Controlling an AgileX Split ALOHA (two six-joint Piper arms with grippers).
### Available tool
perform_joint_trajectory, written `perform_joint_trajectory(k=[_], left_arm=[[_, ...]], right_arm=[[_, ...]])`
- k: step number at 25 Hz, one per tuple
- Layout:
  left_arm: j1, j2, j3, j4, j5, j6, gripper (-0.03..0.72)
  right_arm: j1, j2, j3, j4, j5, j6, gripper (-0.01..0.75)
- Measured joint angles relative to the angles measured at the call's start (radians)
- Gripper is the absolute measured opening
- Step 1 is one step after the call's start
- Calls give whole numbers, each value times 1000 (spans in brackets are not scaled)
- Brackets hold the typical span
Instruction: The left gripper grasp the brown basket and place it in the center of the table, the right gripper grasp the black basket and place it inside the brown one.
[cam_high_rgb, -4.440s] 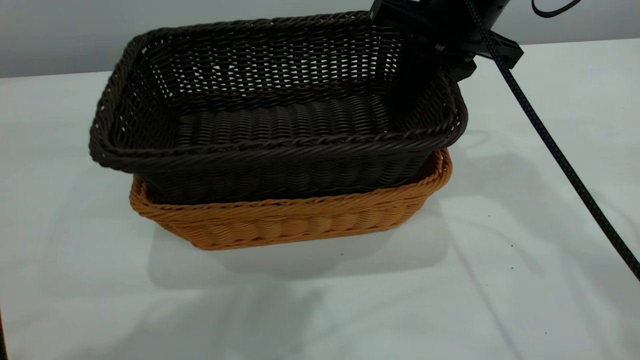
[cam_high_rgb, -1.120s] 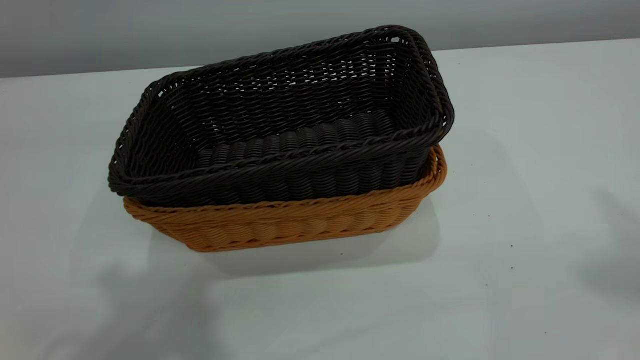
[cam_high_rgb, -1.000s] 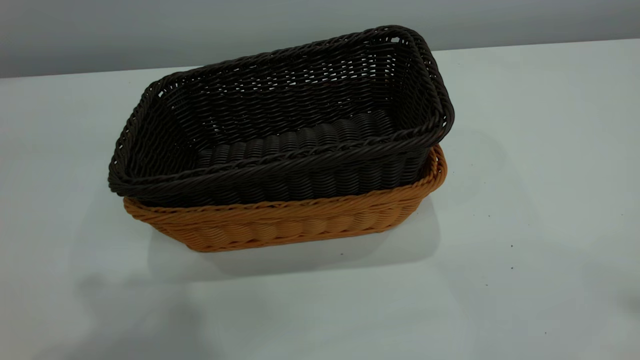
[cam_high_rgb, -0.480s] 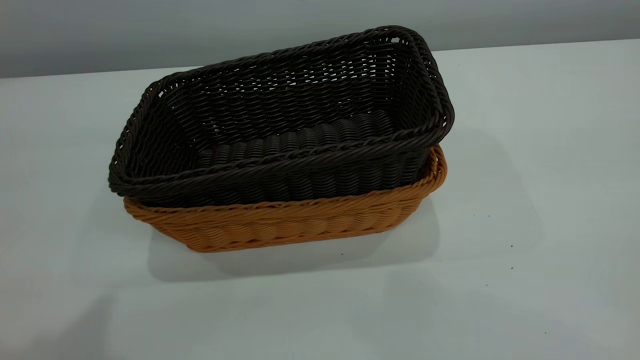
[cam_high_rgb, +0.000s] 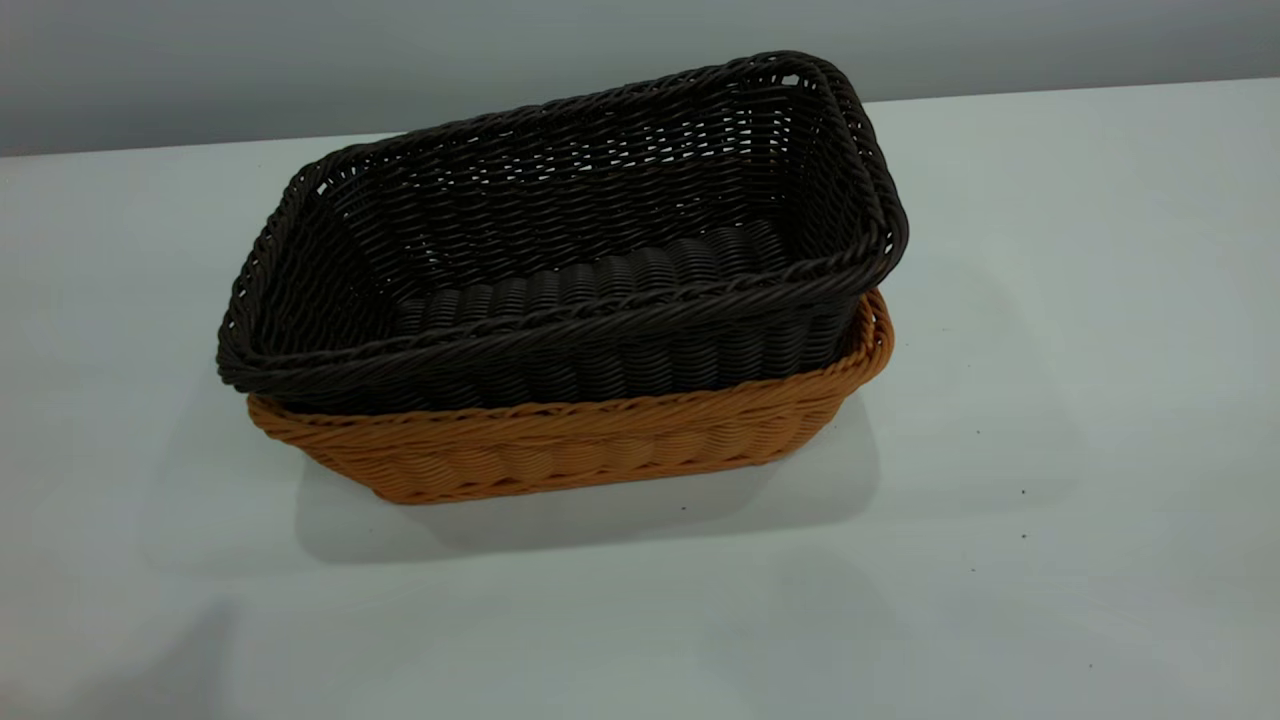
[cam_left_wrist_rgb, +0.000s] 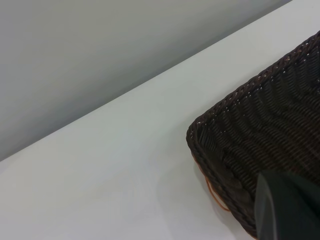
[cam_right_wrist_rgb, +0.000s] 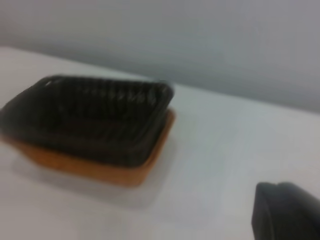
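White-grey and matte, the table (cam_high_rgb: 1050, 300) runs wide under a plain grey wall (cam_high_rgb: 400, 50), its far edge a straight line behind the baskets. A few tiny dark specks (cam_high_rgb: 1022, 492) dot the surface toward the right edge, and soft shadows pool near the front left corner.

In the middle sits the brown basket (cam_high_rgb: 560, 455), flat on the table. The black basket (cam_high_rgb: 560, 240) is nested inside it, tilted: its right end rides high above the brown rim, its left end sits low against it.

Neither arm shows from outside. In the left wrist view a dark part of the left gripper (cam_left_wrist_rgb: 287, 207) hangs just over a corner of the black basket (cam_left_wrist_rgb: 260, 140), a sliver of the brown basket (cam_left_wrist_rgb: 214, 196) peeking below; I can't tell how its fingers stand. In the right wrist view the right gripper (cam_right_wrist_rgb: 286, 212) is well apart from the stacked baskets, black (cam_right_wrist_rgb: 87, 112) in brown (cam_right_wrist_rgb: 100, 170), and again I can't tell its fingers.
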Motion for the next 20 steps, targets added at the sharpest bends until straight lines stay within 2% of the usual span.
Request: perform_joint_trajectory(k=[8, 11, 17, 20], left_arm=[[0, -1, 0, -7, 27, 16, -1], [0, -1, 0, -45, 54, 79, -1], [0, -1, 0, -79, 37, 239, -1], [0, -2, 0, -162, 12, 343, -1]], right_arm=[[0, -8, 104, -23, 41, 22, 3], [0, -8, 103, -33, 35, 27, 3], [0, -8, 102, -11, 36, 26, 3], [0, -8, 102, -13, 36, 26, 3]])
